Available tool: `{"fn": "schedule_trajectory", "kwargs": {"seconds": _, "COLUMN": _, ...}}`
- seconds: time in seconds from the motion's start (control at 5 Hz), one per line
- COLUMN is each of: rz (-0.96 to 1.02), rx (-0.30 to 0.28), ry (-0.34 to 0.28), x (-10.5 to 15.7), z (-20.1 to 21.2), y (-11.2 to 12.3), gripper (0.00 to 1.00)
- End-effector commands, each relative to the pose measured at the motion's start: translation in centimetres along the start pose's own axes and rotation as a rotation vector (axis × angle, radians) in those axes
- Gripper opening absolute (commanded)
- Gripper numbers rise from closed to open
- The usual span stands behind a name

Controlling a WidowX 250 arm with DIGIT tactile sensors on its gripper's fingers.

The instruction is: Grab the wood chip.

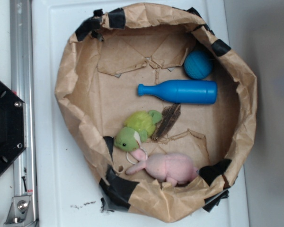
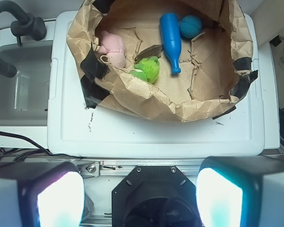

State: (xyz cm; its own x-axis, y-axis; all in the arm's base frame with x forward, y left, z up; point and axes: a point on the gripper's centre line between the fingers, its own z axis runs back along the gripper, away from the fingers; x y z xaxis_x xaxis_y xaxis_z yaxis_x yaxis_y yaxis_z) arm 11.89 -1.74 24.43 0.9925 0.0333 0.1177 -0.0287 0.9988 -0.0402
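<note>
Pincer point(image 2: 141, 198) sits at the near edge of the wrist view, two pale glowing fingertips point(image 2: 60, 198) spread wide apart with nothing between them. It's empty and parked high, well short of the target.

Next out is the white plastic lid-like desk surface point(image 2: 146, 132), bare at its near edge. On it stands the crumpled brown paper tub with black tape patches point(image 2: 146, 101), near wall facing the pincer.

Inside, just past that near wall: the green plush turtle point(image 2: 149, 68). The flat dark brown streaky wood chip point(image 2: 148, 51) lies right behind it, touching or nearly touching the turtle's far side, close to tub centre and roughly straight ahead of the pincer.

From the exterior view the wood chip point(image 1: 166, 122) runs diagonally, one end towards the blue plastic bottle point(image 1: 180, 91), the other towards the pink plush rabbit point(image 1: 168, 167). The turtle flanks one long side.

Judgement: the move is forward over the tub wall, then down, with the jaws turned across that diagonal; the turtle crowds one finger.

The teal ball point(image 2: 190, 26) is farthest out, at the far wall.
</note>
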Motion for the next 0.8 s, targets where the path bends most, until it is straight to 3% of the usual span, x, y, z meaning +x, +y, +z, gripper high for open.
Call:
{"fn": "schedule_trajectory", "kwargs": {"seconds": 0.0, "rz": 0.0, "rx": 0.0, "ry": 0.0, "x": 0.0, "z": 0.0, "y": 0.0, "gripper": 1.0}}
{"fn": "schedule_trajectory", "kwargs": {"seconds": 0.2, "rz": 0.265, "rx": -0.115, "ry": -0.015, "x": 3.0, "z": -3.3, "y": 3.5, "gripper": 1.0}}
{"fn": "schedule_trajectory", "kwargs": {"seconds": 0.6, "rz": 0.524, "rx": -0.254, "ry": -0.12, "x": 9.9, "z": -6.2, "y": 4.6, "gripper": 1.0}}
